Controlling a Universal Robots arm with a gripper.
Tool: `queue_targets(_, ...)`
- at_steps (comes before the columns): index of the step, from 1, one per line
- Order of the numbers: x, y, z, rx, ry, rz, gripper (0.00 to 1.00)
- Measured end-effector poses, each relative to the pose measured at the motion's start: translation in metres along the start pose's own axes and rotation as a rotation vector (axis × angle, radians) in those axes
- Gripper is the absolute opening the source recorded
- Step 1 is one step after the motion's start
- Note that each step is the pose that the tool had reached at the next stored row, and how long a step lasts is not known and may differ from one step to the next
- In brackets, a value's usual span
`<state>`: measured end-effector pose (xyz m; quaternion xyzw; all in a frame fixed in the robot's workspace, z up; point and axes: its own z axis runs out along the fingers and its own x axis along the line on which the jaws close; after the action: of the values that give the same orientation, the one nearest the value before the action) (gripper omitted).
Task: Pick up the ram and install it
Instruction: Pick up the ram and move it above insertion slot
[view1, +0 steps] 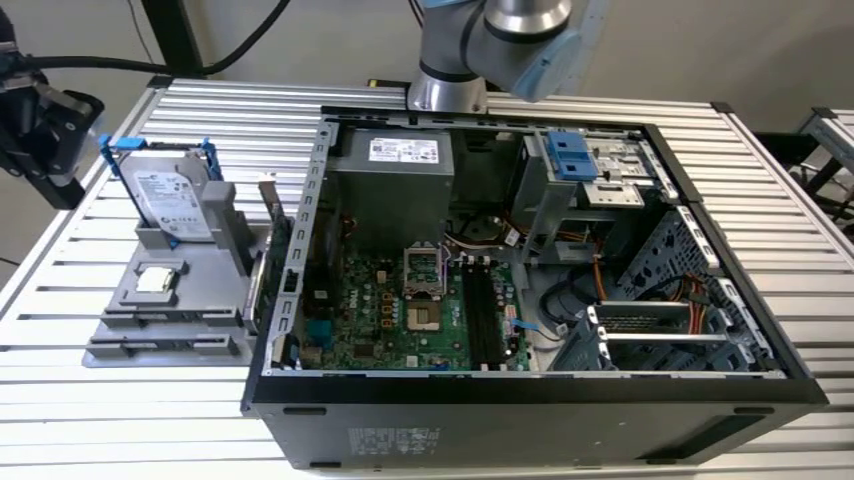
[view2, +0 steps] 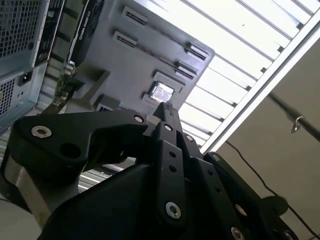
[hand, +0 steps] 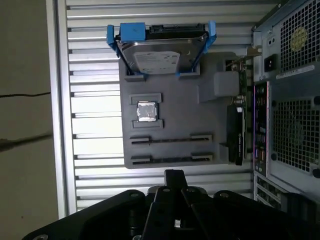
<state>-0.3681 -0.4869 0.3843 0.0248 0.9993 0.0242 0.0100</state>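
Observation:
In both wrist views my gripper (hand: 173, 176) (view2: 165, 109) has its black fingers closed together to one narrow tip, with nothing between them. It hangs high above the grey parts holder (hand: 172, 122) (view1: 134, 300). The holder's two long slots (hand: 170, 150) carry no upright stick. The ram is out of view on the holder. The dark memory slots (view1: 489, 310) on the motherboard sit inside the open computer case (view1: 534, 390); whether a stick sits in them I cannot tell. The arm's black end (view1: 40, 120) is at the exterior view's left edge.
On the holder stand a silver hard drive with blue rails (view1: 171, 195) (hand: 159, 55), a small square chip (view1: 158, 280) (hand: 147, 111) and a card on edge (view1: 267, 250) beside the case. The arm's base (view1: 447, 90) stands behind the case. The table's slatted edge (hand: 57, 125) is close.

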Motion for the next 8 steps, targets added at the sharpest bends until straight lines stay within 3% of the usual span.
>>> queue_targets(3, -0.0007, -0.0093, 0.0003, 0.0, 0.0001, 0.001, 0.0)
queue_targets(8, -0.0009, -0.0097, 0.0003, 0.0014, 0.0005, 0.001, 0.0)
